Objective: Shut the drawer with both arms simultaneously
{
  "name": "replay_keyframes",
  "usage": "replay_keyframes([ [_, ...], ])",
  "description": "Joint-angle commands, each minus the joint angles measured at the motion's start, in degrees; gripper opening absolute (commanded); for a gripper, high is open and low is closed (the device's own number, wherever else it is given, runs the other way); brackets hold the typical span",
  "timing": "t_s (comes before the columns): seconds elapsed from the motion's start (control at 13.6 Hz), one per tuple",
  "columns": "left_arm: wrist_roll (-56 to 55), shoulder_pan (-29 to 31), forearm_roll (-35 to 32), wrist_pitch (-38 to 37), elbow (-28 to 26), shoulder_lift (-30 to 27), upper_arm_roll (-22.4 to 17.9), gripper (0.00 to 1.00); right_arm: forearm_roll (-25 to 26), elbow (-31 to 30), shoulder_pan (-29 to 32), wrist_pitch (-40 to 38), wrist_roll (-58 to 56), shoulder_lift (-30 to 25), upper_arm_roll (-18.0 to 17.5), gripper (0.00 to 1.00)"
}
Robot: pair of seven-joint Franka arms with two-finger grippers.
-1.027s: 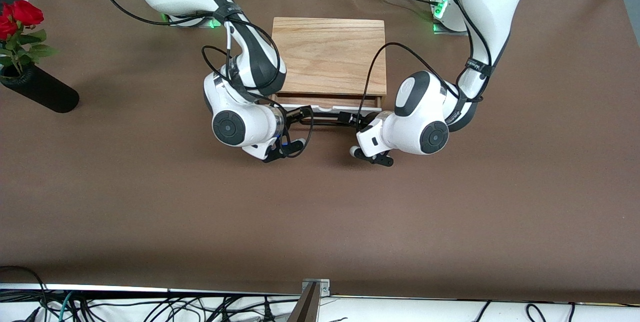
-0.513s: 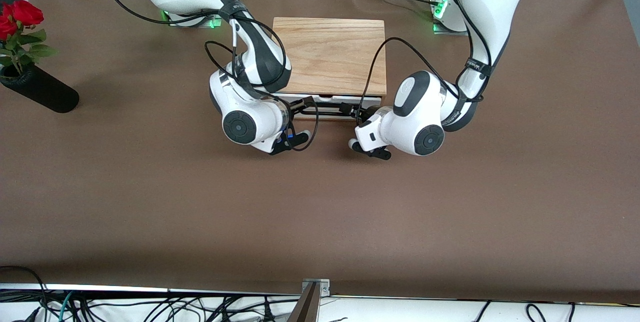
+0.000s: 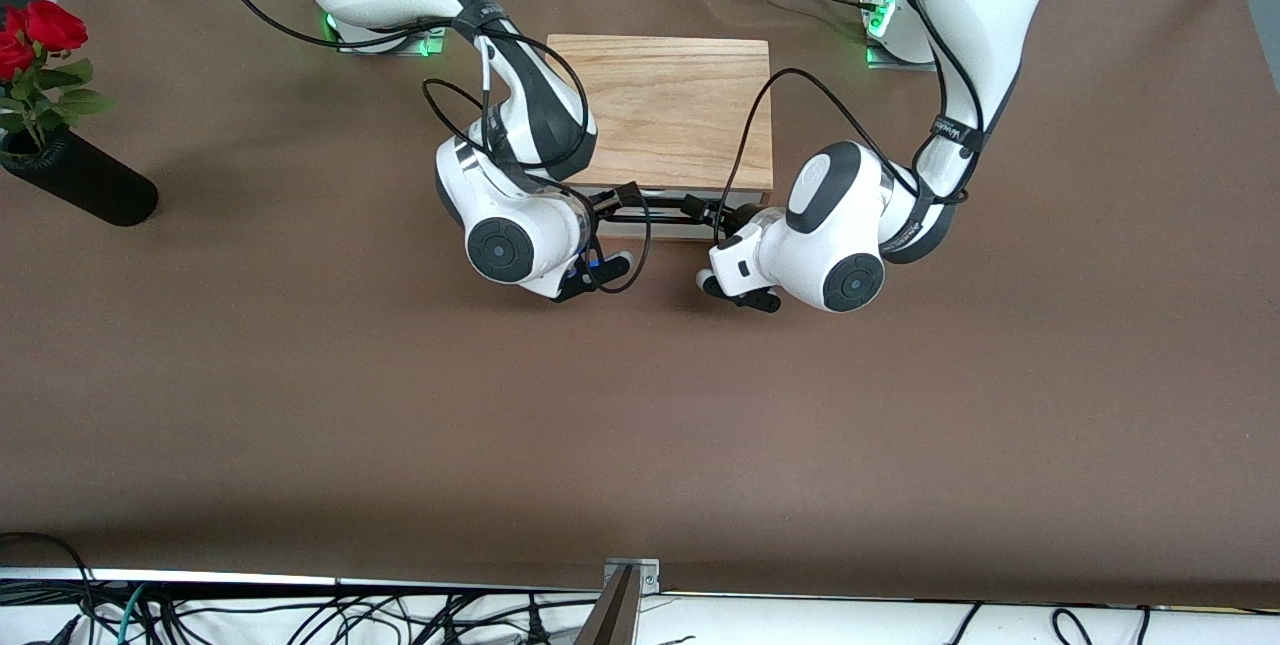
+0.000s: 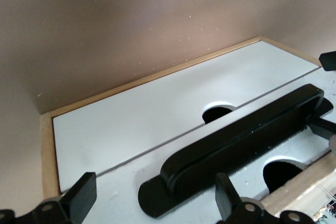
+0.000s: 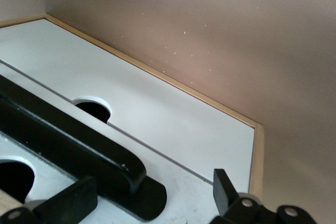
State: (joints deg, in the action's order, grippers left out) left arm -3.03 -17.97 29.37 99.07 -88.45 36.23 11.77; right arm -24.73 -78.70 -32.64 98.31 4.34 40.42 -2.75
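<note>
Two white jointed arms reach in from the robots' edge of the brown cloth-covered surface in the front view and meet in front of a light-oak rectangular box that sits near the middle of that edge. The white-fronted drawer with its black bar handle looks pushed in flush with the box front, only a thin white strip showing below the oak top. The right claw is at the handle's end toward the right arm's end of the surface, the left claw at the handle's other end. A black cylindrical vase with red roses stands by the surface's edge at the right arm's end, well apart from the box. In the left wrist view, the left claw is spread wide, its black fingertips standing either side of the handle's foot and not pinching it; the white front panel fills only the lower part of the frame. In the right wrist view, the right claw is likewise released, with its fingertips astride the handle against the white panel.
</note>
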Motion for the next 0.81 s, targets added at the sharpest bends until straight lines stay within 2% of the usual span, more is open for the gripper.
replay_keyframes([
  [0.0,0.4,1.18,1.56,-2.39,0.03,-2.3,0.01,1.0,-0.76,1.0,-0.06,-2.34,-0.03,0.01,-0.32,1.0],
  [0.29,0.49,2.5,0.6,-2.48,2.05,-5.46,-0.34,1.0,-0.41,5.65,0.99,-2.34,-0.21,-0.87,0.38,1.0],
  [0.51,0.57,3.64,-0.62,-2.48,2.67,-8.19,-3.14,1.0,0.12,9.35,3.54,-2.34,-0.3,-2.79,0.64,1.0],
  [0.59,0.66,4.0,-4.64,-2.48,4.67,-8.54,-4.54,1.0,0.29,10.23,4.76,-2.25,-0.3,-3.76,0.99,1.0],
  [0.73,0.75,4.44,-16.39,-2.39,7.94,-8.46,-5.26,1.0,3.97,11.63,5.39,-2.25,-0.56,-6.04,4.93,1.0],
])
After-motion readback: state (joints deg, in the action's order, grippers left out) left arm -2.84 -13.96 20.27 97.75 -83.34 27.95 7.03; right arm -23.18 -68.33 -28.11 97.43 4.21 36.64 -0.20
